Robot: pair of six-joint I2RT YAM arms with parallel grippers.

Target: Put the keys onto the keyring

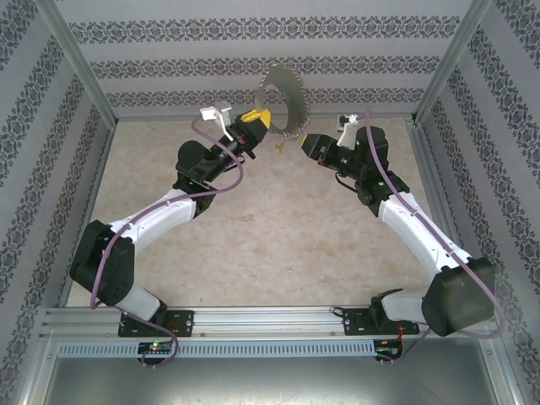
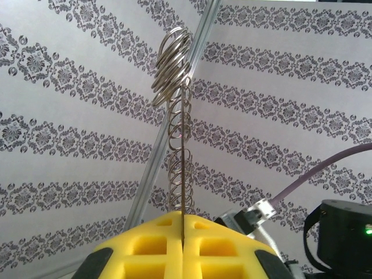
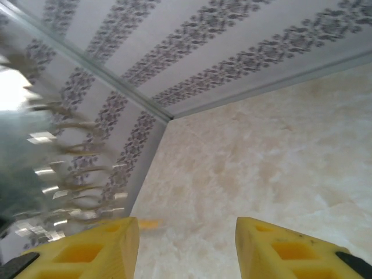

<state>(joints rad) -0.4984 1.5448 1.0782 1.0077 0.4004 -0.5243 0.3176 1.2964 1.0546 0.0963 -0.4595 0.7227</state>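
The keyring (image 1: 285, 94), a large thin metal ring strung closely with small silver pieces, is held up in the air off the worktop, at about 12 o'clock of the top view and in front of the back wall. In the left wrist view the keyring (image 2: 181, 145) stands upright as a flat plate seen edge-on, with a coil of silver loops running up it and bunching at the top. In the right wrist view the keyring (image 3: 52, 174) is a blurred silver fan at 9 o'clock.

The left tool (image 1: 263, 121) sits at 7 o'clock of the ring, and its yellow foam pads are pressed together on the ring's flat plate, as seen close up at the left tool (image 2: 182, 224).

The keys (image 1: 278, 147), a small yellow-orange speck from above, are at 6 o'clock of the ring. I cannot tell whether they hang from it. In the right wrist view the keys (image 3: 149, 224) are an orange smear just beside the left-hand pad.

The right tool (image 1: 308, 145) is at 3 o'clock of the keys, pointing toward them. The jaws of the right tool (image 3: 187, 232) stand partly apart with nothing between them.

The beige marbled worktop (image 1: 270, 245) lies below. The patterned grey-and-white walls (image 1: 253, 51) close in three sides.
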